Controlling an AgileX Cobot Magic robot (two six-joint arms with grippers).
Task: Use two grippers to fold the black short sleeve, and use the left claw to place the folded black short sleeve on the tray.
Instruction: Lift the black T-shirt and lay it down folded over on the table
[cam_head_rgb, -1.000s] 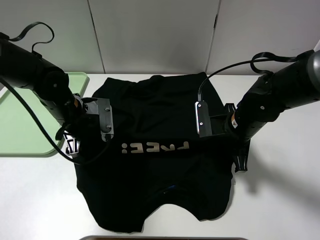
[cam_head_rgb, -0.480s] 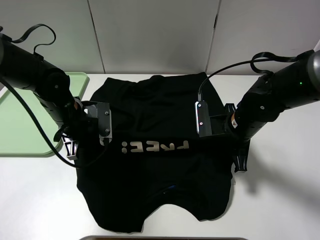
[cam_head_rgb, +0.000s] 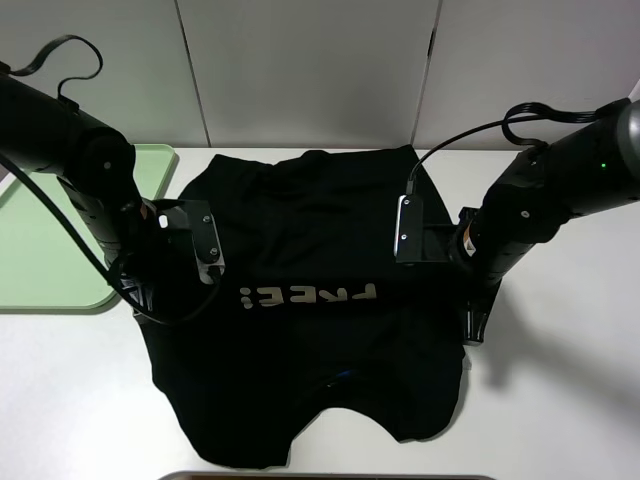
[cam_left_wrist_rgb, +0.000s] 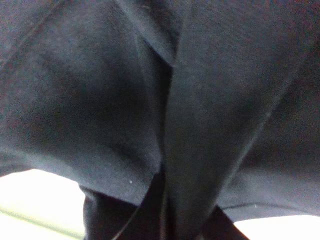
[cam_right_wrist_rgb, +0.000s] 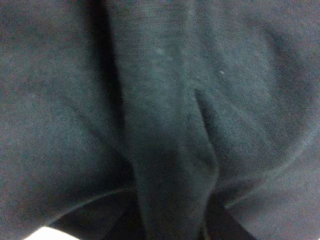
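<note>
Both grippers now pinch the black short sleeve (cam_head_rgb: 320, 230), which lies spread mid-frame on the white table (cam_head_rgb: 560, 400); the tray (cam_head_rgb: 40, 250) sits at far left. The left gripper (cam_head_rgb: 145, 288) has just clamped the shirt's left edge, where its fingers stood spread a second ago. The right gripper (cam_head_rgb: 478, 318) stays pressed shut on the right edge. Both side edges look no higher than before. Judgement: grasp complete, fold can begin.

White tabletop (cam_head_rgb: 560, 400), pale wall panels (cam_head_rgb: 300, 70) behind it, dark strip (cam_head_rgb: 325, 477) at its near edge
</note>
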